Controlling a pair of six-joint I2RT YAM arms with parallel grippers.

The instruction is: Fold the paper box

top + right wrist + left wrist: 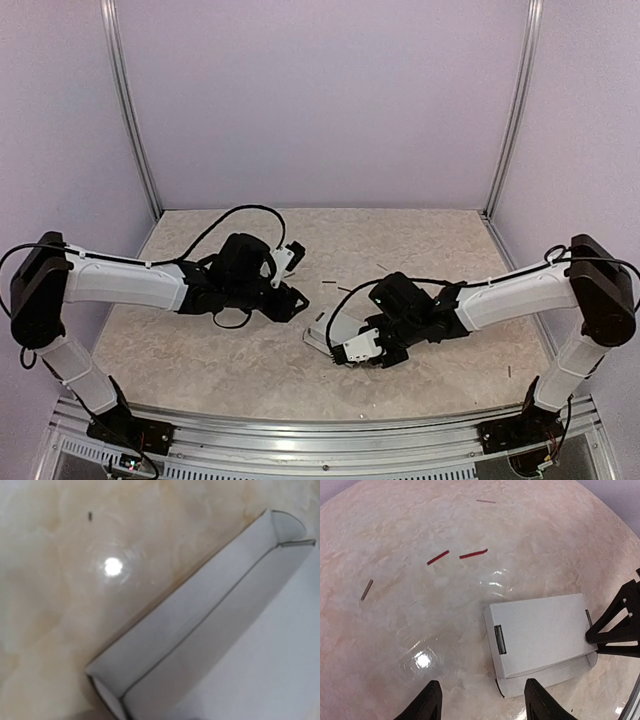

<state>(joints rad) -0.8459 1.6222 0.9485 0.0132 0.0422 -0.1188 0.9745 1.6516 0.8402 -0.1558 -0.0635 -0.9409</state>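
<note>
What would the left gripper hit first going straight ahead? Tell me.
Probably the box: the left gripper is open, and one finger lines up with the box's near corner. The other faces only bare table. Depth is unclear.

paper box (210,645) cut off lower right, blurred

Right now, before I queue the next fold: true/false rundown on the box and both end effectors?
1. The paper box lies flat on the marbled table. True.
2. The left end effector is gripping the box. False: its fingers stand wide apart with nothing between them, just short of the box's near corner.
3. Two red scraps lie on the table, clear of the box. True.
4. The right end effector is parked far from the box. False: it is at the box's edge, opposite the slotted side; whether it has closed on the card cannot be told.
</note>
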